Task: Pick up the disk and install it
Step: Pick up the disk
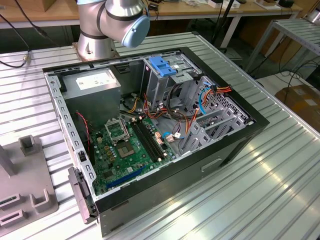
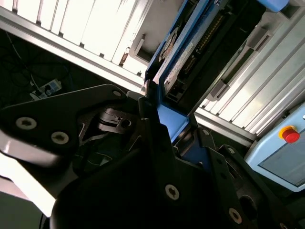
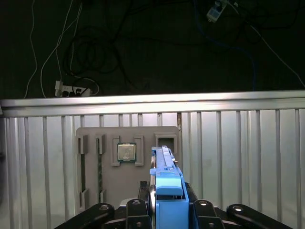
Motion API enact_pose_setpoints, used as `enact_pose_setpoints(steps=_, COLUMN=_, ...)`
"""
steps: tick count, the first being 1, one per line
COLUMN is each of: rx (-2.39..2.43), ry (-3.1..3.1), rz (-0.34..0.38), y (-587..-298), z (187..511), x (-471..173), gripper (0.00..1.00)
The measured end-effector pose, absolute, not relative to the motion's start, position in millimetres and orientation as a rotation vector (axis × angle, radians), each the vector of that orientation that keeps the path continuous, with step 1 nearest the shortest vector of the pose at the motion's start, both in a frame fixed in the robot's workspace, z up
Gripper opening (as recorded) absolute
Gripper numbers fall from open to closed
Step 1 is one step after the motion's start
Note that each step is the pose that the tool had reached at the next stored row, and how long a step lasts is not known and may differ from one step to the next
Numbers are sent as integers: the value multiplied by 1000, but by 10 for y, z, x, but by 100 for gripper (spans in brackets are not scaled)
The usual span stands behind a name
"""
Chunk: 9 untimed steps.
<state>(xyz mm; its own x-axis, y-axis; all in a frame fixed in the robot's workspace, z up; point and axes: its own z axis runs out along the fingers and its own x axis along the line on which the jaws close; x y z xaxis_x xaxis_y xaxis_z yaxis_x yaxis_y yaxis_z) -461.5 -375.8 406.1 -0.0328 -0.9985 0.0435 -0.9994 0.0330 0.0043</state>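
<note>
Ribbed aluminium table point(image 1: 260, 190) is carrying everything I am watching from my console. In the exterior view an open computer case point(image 1: 165, 197) is lying on its side in the middle of it. Its green motherboard point(image 1: 125, 150) is facing up, a grey power-supply box point(image 1: 92, 85) is sitting at the end nearest the arm's base, and a blue latch point(image 1: 162, 65) is topping the metal drive cage point(image 1: 160, 90). The arm point(image 1: 115, 20) is rising behind the case and bending out of frame. A grey fixture plate point(image 1: 25, 192) is resting on the table at the exterior view's left, near the case.

In both wrist views the gripper point(image 3: 167, 210) point(image 2: 167, 119) is clamping the disk point(image 3: 167, 176). Its jaws are drawn in against the blue carrier from either side, and the disk is standing edge-on between them and reaching out past the fingertips. In the second wrist view the disk point(image 2: 200, 47) is showing its blue frame and a dark face with a row of contacts, and a red stop button point(image 2: 290, 133) is sitting off to one side.

In the first wrist view the disk is pointing toward the fixture plate point(image 3: 152, 131), where a small processor chip point(image 3: 127, 152) is lying in a square recess. I cannot tell whether the disk's far end is touching the plate. Beyond the table edge, cables and a power strip point(image 3: 71, 88) are lying on the dark floor.
</note>
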Motion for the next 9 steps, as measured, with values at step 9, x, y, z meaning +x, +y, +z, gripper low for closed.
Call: enact_pose_setpoints(steps=9, rx=2157, ry=-2230, rz=49, y=-3758, z=4099, x=-4615, gripper=37)
